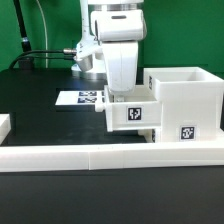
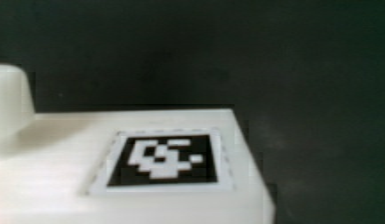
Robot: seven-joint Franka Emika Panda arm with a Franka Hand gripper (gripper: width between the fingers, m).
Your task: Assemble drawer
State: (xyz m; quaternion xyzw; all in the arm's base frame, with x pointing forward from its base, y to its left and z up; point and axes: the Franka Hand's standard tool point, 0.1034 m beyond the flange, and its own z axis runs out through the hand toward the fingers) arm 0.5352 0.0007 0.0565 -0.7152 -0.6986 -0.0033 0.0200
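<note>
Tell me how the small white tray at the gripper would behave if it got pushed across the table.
The tray looks like rigid, thin-walled plastic, so probably stiff and light. Its flat, boxy shape suggests sliding rather than rolling. Beside the taller housing, a sideways push would likely slide it inside. The gripper hides any grip.

On my exterior feed the worktop is matte black. A low white border wall runs along its near edge. The marker board lies flat farther back. Behind stands a green backdrop, with dark cables trailing across it. Lighting is even.
</note>
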